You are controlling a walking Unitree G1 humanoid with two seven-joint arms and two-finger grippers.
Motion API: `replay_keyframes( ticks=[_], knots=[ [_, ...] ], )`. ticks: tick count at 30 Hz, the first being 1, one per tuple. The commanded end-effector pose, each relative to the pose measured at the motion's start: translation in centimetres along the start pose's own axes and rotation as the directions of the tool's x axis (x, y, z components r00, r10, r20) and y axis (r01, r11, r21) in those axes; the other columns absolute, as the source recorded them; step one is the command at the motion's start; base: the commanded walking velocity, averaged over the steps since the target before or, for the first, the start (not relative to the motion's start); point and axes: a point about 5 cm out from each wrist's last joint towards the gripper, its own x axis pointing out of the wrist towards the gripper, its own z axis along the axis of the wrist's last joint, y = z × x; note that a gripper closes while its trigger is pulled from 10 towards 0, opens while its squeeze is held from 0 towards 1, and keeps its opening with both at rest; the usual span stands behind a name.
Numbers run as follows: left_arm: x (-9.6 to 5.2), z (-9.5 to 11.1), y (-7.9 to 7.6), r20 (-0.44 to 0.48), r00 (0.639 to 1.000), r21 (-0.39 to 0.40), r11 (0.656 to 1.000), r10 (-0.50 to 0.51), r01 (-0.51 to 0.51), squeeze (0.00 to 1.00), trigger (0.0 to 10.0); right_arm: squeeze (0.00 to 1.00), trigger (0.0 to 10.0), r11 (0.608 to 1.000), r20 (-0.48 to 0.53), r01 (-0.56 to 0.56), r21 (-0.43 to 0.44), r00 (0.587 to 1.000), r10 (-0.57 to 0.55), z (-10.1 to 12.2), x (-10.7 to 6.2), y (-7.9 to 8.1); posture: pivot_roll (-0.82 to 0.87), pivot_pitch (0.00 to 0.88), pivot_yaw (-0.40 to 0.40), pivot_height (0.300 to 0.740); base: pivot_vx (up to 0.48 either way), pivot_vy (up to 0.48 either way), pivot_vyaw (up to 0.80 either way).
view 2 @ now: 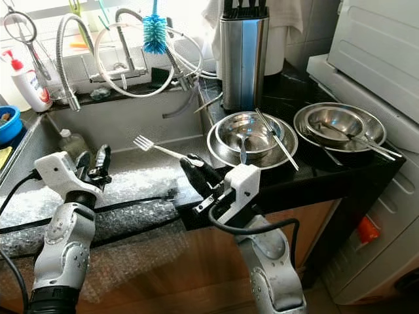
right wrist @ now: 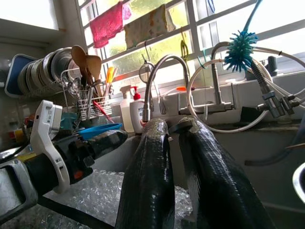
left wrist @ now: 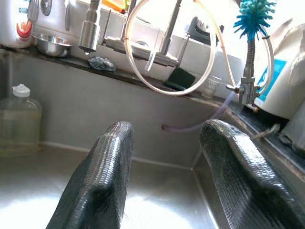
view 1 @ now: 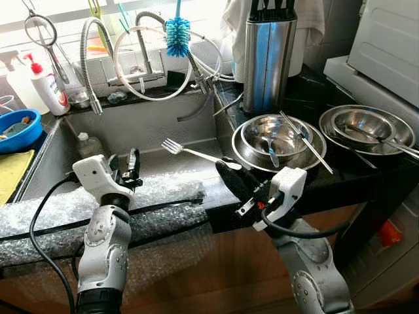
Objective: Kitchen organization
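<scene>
A: Status on the right claw (view 1: 230,171)?
B: Closed on the fork (view 1: 190,152) handle at the sink's (view 1: 150,131) right front corner; tines point out over the basin.
A: Left claw (view 1: 126,167)?
B: Open (nothing in it), above the sink's front edge.
A: Bowls (view 1: 275,140)?
B: On the tabletop (view 1: 308,98), right of the sink.

Daylight floods in from the window (right wrist: 157,43) behind my sink (view 1: 157,127), blowing it out white; steel bowls (view 1: 278,137) beside the sink glare, everything sharp, edges slightly bowed.
</scene>
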Motion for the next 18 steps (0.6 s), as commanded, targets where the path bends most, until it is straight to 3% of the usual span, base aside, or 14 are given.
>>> replay_keyframes(
  ticks=[1, 6, 12, 18],
  knots=[
    [0.6, 1.9, 0.7, 0.056, 0.998, -0.043, 0.999, 0.028, -0.025, 0.0, 10.0, 0.0, 10.0, 1.0, 0.007, -0.02, -0.006, 1.0, 0.02, -0.1, 0.2, 0.5, -0.1, 0.0, 0.142, 0.74, 0.0, 0.0, 0.0],
    [0.9, 2.6, 0.7, 0.082, 0.996, -0.075, 0.997, 0.027, -0.021, 0.0, 10.0, 0.0, 10.0, 1.0, 0.007, -0.021, -0.008, 1.0, 0.021, -0.2, 0.2, 0.6, -0.1, 0.0, 0.141, 0.74, 0.0, 0.0, 0.0],
    [1.3, 3.5, 0.1, 0.095, 0.995, -0.17, 0.985, -0.006, 0.022, 0.0, 10.0, 0.0, 10.0, 0.999, 0.006, -0.022, -0.037, 1.0, 0.022, -0.1, 0.3, 0.8, -0.1, 0.0, 0.137, 0.74, 0.0, 0.0, 0.0],
    [1.3, 4.0, -1.6, 0.071, 0.984, -0.219, 0.96, -0.161, 0.173, 0.0, 10.0, 0.0, 10.0, 0.995, 0.005, -0.011, -0.098, 1.0, 0.011, 0.0, 0.4, 0.8, -0.1, 0.0, 0.136, 0.74, 0.0, 0.0, 0.0]
  ],
)
